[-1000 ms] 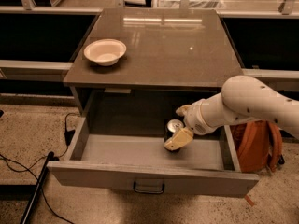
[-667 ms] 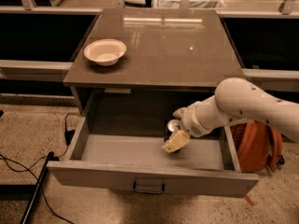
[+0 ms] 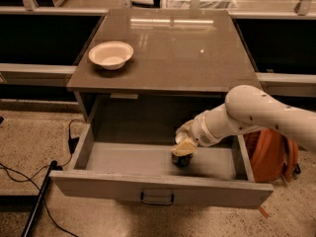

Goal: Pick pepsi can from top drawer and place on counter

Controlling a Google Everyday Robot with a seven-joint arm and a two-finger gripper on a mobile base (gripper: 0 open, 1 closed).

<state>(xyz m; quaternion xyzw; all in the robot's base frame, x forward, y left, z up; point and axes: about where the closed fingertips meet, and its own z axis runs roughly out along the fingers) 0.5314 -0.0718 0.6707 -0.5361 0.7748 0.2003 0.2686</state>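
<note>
The top drawer [image 3: 118,158] is pulled out, with its small dark handle [image 3: 157,198] at the front. The pepsi can [image 3: 182,160] stands upright on the drawer floor, right of the middle; its dark lower body and part of its silver top show. My gripper [image 3: 183,146] reaches in from the right on a white arm [image 3: 256,113] and has its fingers around the can, its top showing between them. The brown-grey counter [image 3: 173,48] lies above the drawer.
A white bowl [image 3: 111,54] sits on the counter's left side. An orange bag [image 3: 272,154] stands on the floor to the right of the drawer. Black cables [image 3: 22,174] and a dark pole [image 3: 40,201] lie on the speckled floor at the left.
My gripper has moved a little left and down, from beside the can to around it. The can's silver top, visible before, is now partly covered. The can has shifted slightly toward the drawer's front.
</note>
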